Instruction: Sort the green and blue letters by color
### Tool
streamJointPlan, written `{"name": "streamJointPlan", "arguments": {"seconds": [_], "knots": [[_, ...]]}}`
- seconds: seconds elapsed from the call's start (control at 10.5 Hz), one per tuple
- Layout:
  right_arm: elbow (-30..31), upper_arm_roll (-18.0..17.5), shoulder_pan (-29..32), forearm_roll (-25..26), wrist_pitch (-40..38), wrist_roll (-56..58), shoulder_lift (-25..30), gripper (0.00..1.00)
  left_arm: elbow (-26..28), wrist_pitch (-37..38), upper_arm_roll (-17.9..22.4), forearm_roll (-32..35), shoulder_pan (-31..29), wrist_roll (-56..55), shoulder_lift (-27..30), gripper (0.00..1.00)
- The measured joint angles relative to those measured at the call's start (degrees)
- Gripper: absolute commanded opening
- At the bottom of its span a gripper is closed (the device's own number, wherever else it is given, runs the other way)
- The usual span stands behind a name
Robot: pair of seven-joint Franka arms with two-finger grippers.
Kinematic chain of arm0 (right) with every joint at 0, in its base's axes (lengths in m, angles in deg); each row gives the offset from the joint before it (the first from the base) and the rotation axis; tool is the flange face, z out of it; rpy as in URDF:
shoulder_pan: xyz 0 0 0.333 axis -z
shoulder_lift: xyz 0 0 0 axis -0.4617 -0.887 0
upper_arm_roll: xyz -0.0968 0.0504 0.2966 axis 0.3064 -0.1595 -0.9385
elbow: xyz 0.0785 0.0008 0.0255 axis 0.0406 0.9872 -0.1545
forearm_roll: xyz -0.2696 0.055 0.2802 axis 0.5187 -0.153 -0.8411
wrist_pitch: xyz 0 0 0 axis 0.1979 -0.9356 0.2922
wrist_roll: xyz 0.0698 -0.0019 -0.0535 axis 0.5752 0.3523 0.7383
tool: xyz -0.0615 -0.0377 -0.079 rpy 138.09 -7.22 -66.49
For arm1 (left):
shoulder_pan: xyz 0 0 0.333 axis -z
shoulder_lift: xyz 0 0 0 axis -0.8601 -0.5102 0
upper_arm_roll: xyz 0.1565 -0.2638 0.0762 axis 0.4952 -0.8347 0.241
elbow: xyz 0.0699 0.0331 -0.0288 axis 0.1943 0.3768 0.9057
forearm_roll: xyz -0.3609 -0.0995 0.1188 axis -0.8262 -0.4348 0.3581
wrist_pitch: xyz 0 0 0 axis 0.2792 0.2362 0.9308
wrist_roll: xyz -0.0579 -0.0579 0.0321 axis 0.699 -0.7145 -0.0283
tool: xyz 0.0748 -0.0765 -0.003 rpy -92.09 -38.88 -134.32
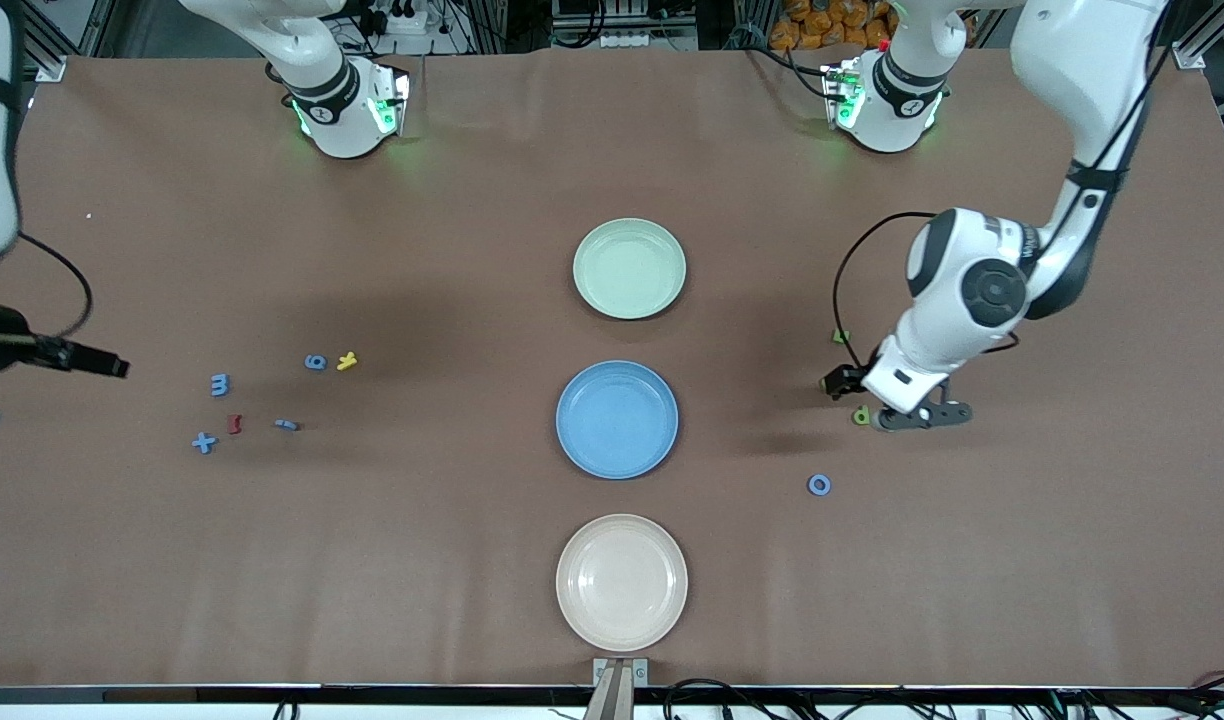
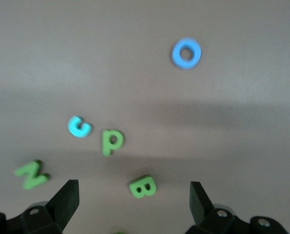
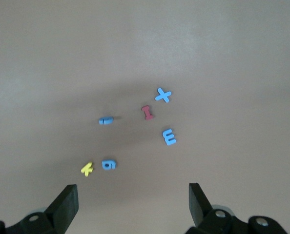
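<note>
- Green flat toy letters Z [image 2: 31, 174], P [image 2: 112, 141] and B [image 2: 143, 186], plus a light-blue C [image 2: 78, 126], show plainly in the left wrist view; the front view hides most of them under the left gripper [image 2: 133, 197], whose jaws are spread wide above them.
- A blue ring-shaped O [image 1: 819, 485] lies nearer the front camera.
- The right gripper [image 3: 133, 200], jaws wide, hovers over blue pieces X [image 3: 163, 95], E [image 3: 169, 137], 6 [image 3: 108, 165] and a dash [image 3: 105, 120].
</note>
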Motion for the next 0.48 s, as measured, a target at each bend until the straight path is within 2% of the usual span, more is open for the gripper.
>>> {"name": "streamJointPlan", "arguments": {"seconds": [0.19, 0.29, 0.48], "knots": [[3.5, 0.0, -0.2, -0.7, 8.4, -9.9, -3.3, 1.00, 3.0, -4.3, 0.1, 0.8, 0.2, -0.7, -1.6, 1.00], [6.3, -0.1, -0.6, -0.9, 13.7, -16.1, -4.4, 1.00, 3.2, -5.9, 0.3, 0.8, 0.1, -0.7, -2.8, 1.00], [9.6, -0.2, -2.3, -0.9, 19.3, -26.3, -6.9, 1.00, 3.1, -8.1, 0.9, 2.5, -0.3, -0.7, -5.1, 1.00]]}}
